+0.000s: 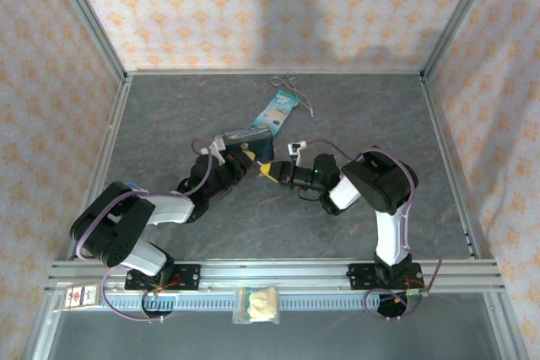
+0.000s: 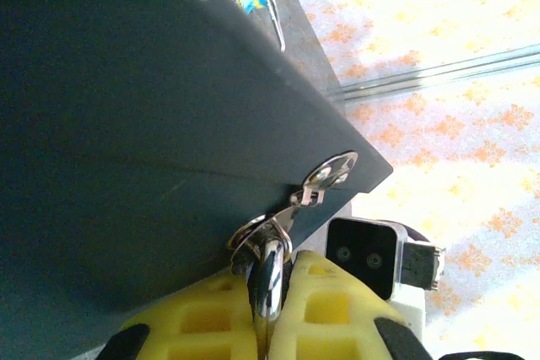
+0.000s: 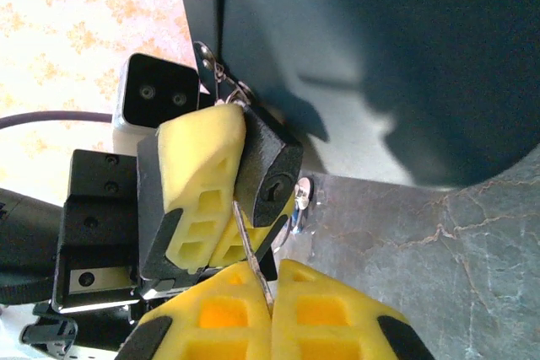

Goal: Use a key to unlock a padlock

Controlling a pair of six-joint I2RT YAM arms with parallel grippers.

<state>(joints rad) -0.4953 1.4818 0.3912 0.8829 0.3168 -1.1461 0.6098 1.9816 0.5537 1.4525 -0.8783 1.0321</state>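
At the middle of the table (image 1: 354,115), just in front of the painted tin (image 1: 246,136), we find the two arms meeting tip to tip, and we judge the step in hand to be seating the key. The left gripper (image 2: 268,292) is pressed together on the padlock (image 3: 268,166), its keyhole face turned toward the right arm; the shackle appears linked to the tin's clasp rings (image 2: 331,173). The right gripper (image 3: 272,292) pinches the key (image 3: 253,255), whose thin blade reaches up to that face, just beside the keyhole as we see it; whether the tip has entered we cannot tell. Next, we think, comes a small sideways correction, a straight push along the blade, then a twist of the wrist while the left holds firm. Room is tight here: the two pairs of yellow pads nearly touch, and the tin's edge stands just behind the lock. Elsewhere the table lies open, with the card tag (image 1: 280,110) close behind the tin and the walls well apart.
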